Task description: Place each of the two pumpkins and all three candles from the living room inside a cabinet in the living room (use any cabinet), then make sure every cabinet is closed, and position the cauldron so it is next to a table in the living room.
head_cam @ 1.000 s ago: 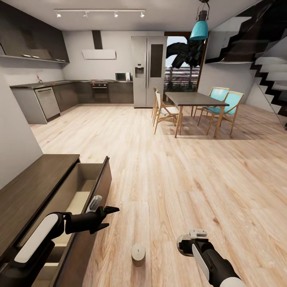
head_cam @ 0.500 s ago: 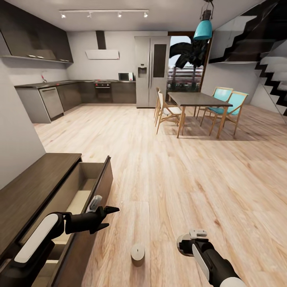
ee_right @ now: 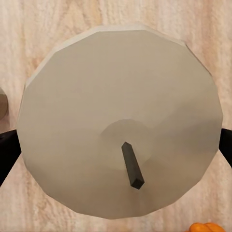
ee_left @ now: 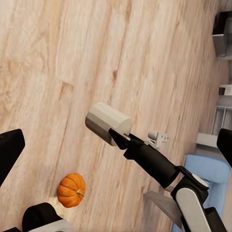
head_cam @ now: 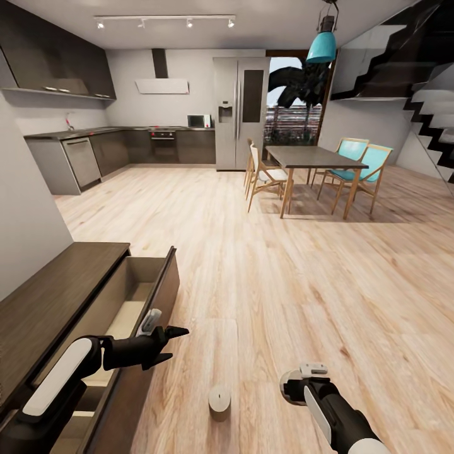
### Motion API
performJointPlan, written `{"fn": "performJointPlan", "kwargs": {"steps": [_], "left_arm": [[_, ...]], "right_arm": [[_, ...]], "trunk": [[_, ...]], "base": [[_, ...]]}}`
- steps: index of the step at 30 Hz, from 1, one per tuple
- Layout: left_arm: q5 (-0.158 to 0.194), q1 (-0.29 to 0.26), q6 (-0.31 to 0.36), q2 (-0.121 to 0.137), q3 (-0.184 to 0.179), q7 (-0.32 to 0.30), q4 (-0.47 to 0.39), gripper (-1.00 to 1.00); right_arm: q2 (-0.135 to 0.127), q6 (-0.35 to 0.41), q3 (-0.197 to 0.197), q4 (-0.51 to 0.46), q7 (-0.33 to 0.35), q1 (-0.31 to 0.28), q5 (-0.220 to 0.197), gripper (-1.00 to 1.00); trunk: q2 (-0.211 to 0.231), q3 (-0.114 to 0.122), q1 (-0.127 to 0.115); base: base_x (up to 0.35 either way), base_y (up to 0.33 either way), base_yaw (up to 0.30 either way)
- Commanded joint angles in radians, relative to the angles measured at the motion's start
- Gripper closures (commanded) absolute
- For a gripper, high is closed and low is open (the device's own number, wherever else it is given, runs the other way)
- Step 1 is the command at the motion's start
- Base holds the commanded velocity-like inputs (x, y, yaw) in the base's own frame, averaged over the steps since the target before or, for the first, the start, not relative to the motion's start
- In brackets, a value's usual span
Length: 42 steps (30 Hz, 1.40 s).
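Note:
My right gripper is low over the floor, shut on a short white candle. The right wrist view looks down on the candle's top and dark wick, with a black finger at each side. In the left wrist view the same candle sits at that gripper's tip. A second candle stands on the floor between my arms. One orange pumpkin lies on the floor close by. My left gripper is open and empty over the front edge of the cabinet's pulled-out drawer.
A white wall runs along the left behind the cabinet. Open wood floor stretches ahead to a dining table with chairs, a fridge and dark kitchen counters. Stairs rise at the far right.
The whole picture shifted slightly early on, as the camera moved. Both arms and the floor candle have kept their places.

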Motion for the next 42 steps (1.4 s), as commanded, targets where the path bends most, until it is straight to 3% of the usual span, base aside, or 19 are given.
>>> {"fn": "performJointPlan", "kwargs": {"steps": [1, 42], "left_arm": [[0.011, -0.001, -0.001, 0.001, -0.001, 0.010, -0.001, -1.00], [0.010, -0.001, -0.001, 0.001, 0.000, 0.011, -0.002, -1.00]], "right_arm": [[0.000, 0.004, 0.004, -0.001, -0.008, 0.000, -0.009, 1.00], [-0.003, 0.003, -0.001, 0.000, -0.008, 0.000, -0.010, 1.00]], "trunk": [[0.000, -0.001, 0.000], [0.000, -0.001, 0.000]], "base": [[0.000, 0.004, 0.000], [0.030, 0.003, 0.000]]}}
